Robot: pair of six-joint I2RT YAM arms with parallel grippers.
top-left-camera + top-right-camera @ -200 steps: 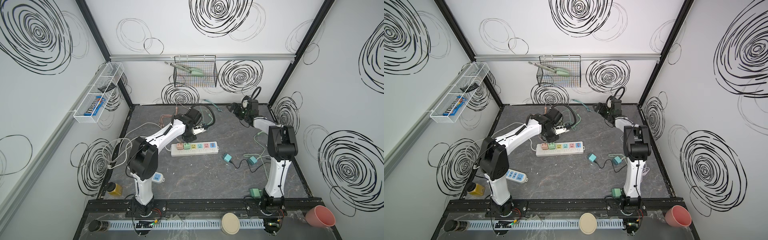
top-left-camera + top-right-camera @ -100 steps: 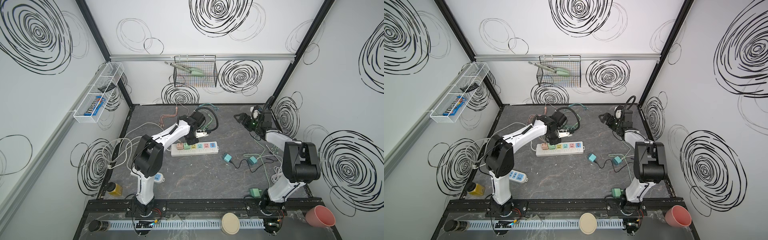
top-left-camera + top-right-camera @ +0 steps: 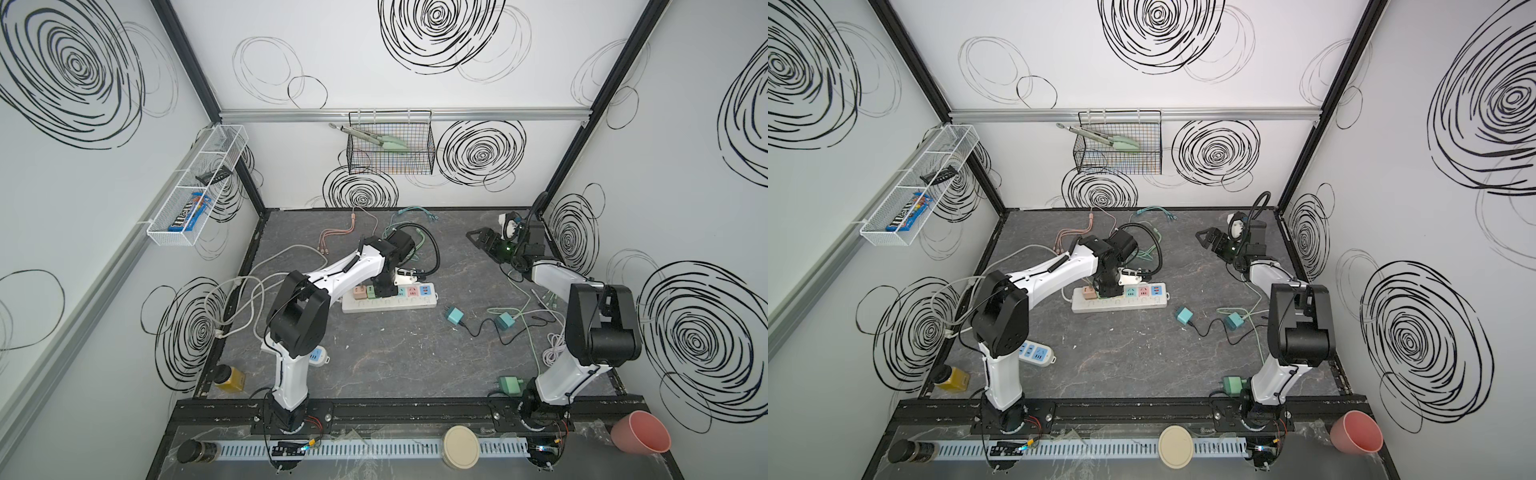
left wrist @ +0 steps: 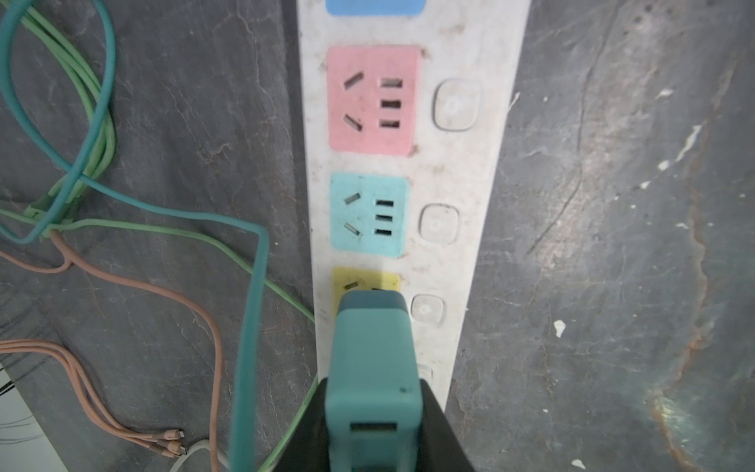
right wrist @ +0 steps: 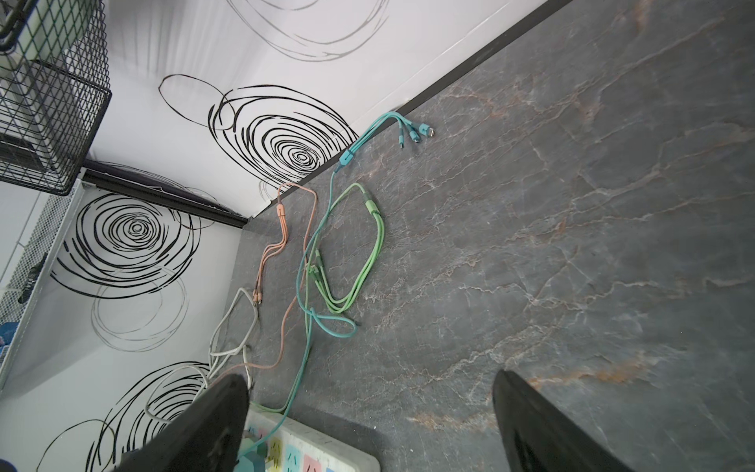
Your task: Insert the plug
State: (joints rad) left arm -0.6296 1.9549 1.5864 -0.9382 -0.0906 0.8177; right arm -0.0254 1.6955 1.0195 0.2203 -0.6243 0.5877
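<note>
a: where is the plug?

b: the teal plug (image 4: 374, 359) is a boxy adapter, gripped at its rear end by the left gripper (image 4: 372, 392). its front end sits over the yellow socket (image 4: 367, 280) of a white power strip (image 4: 482, 163) and hides most of that socket. the prongs are out of sight, so i cannot tell whether they are in.

a: how do the fingers sit on it?

b: the two black fingers (image 4: 439, 425) press on opposite sides of the plug's body, narrowed to its width. its usb port end lies between them, facing the wrist camera. a teal cable (image 4: 249, 327) runs alongside the plug.

a: what lies around it?

b: past the yellow socket along the strip come a blue-green socket (image 4: 369, 216) and then a pink socket (image 4: 374, 100), slots showing. green cables (image 4: 98, 135) and salmon cables (image 4: 204, 327) loop on the dark table (image 4: 613, 245) beside the strip. in a top view, two loose teal adapters (image 3: 455, 316) lie on the table between the strip and the right arm.

a: and the other arm?

b: the right gripper (image 5: 367, 378) hangs near the far right corner, well apart from the strip. its fingers are spread wide with nothing between them.
</note>
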